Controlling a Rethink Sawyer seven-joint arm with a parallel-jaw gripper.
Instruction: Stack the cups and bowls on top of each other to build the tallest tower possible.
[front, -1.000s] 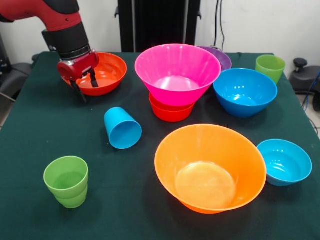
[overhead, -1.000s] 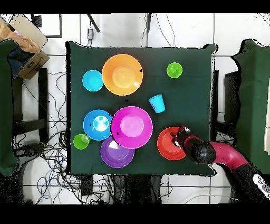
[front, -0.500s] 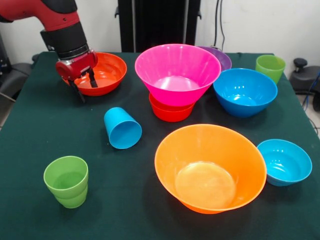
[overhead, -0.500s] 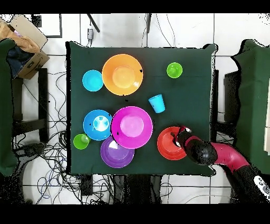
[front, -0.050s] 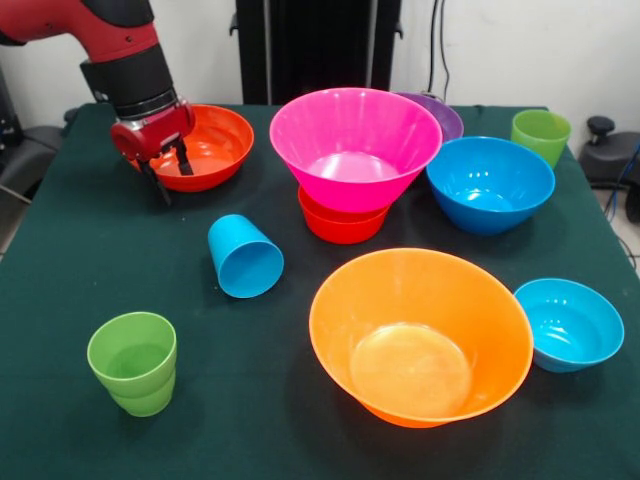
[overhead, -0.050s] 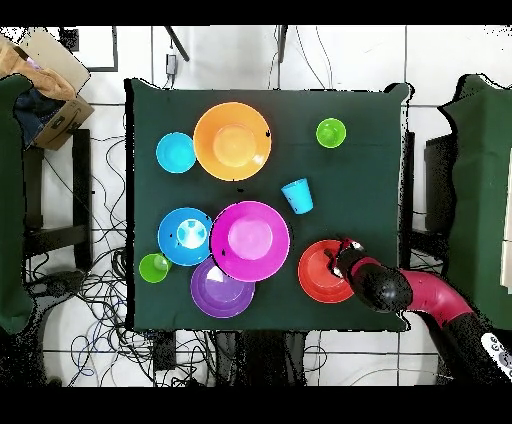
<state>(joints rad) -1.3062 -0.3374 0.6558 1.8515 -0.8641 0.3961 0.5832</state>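
Hardly anything has moved since half a second ago; my gripper (front, -0.050s: 167, 172) sits at the red-orange bowl (front, -0.050s: 205, 146).

My arm (front, -0.050s: 120, 45) slants down from the top corner, fingers apart and straddling that bowl's rim, though I can't tell whether they touch it. I count seven bowls: the pink bowl (front, -0.050s: 355, 145) sitting in a small red-orange one (front, -0.050s: 340, 225), orange (front, -0.050s: 420, 335), purple (front, -0.050s: 440, 115), two blue. Three cups: blue cup (front, -0.050s: 245, 257) tipped over, two green upright.

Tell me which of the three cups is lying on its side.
The sky blue cup, between the medium red-orange bowl and the large orange bowl. Both lime green cups stand upright, mouths up.
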